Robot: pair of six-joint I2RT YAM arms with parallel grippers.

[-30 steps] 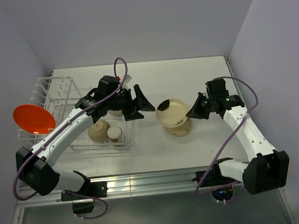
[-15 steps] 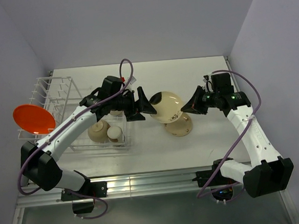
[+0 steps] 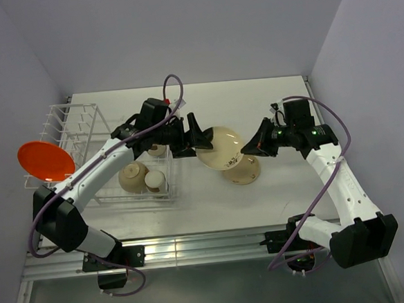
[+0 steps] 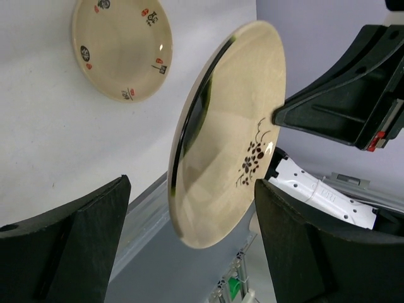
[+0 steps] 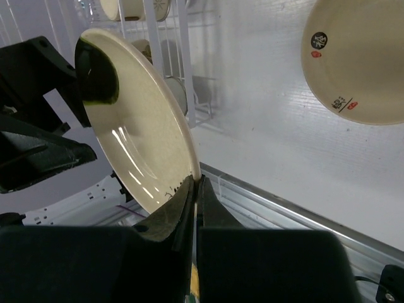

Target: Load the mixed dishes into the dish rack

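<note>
My right gripper (image 3: 257, 147) is shut on the rim of the cream shallow dish with brown marks (image 3: 217, 147) and holds it on edge above the table; the grip shows in the right wrist view (image 5: 197, 183) on the dish (image 5: 136, 136). My left gripper (image 3: 195, 138) is open, and its fingers straddle the dish's left edge (image 4: 221, 132) without touching it. The cream-white bowl (image 3: 245, 170) lies on the table under the dish. The orange plate (image 3: 44, 160) stands in the dish rack (image 3: 82, 125). Two tan cups (image 3: 133, 176) (image 3: 155, 180) sit in its basket.
A third small cup or glass (image 3: 157, 151) sits in the basket behind the left arm. The bowl also shows in the left wrist view (image 4: 123, 47) and the right wrist view (image 5: 360, 63). Walls close in the table at the back and right.
The right gripper has carried the dish left and tilted it on edge. The left gripper has hardly moved, and its open fingers now stand on either side of the dish's edge.
</note>
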